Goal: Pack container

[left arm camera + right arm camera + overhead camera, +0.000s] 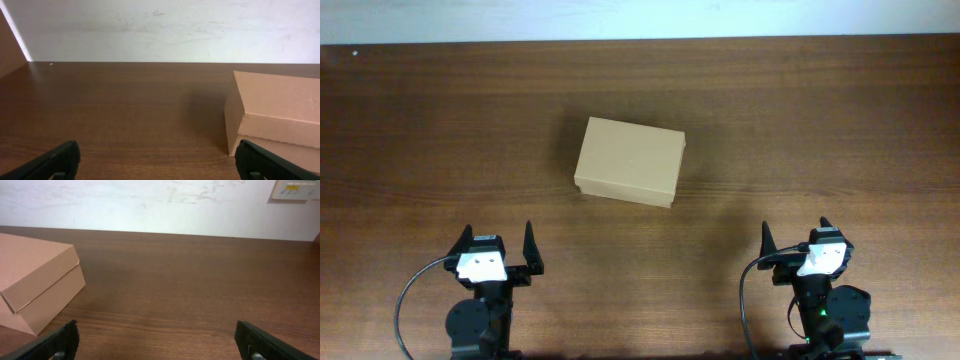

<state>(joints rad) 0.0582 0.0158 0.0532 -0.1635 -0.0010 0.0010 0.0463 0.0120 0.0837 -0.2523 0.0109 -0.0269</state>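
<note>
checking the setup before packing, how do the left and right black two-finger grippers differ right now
The left black two-finger gripper sits to the near left of the closed tan cardboard box, while the right black two-finger gripper sits to its near right. The box lies closer to the left gripper than to the right one. Both grippers are open, empty and apart from the box.

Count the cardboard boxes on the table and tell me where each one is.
1. The cardboard box lies closed near the middle of the table. No other shows in any view.
</note>
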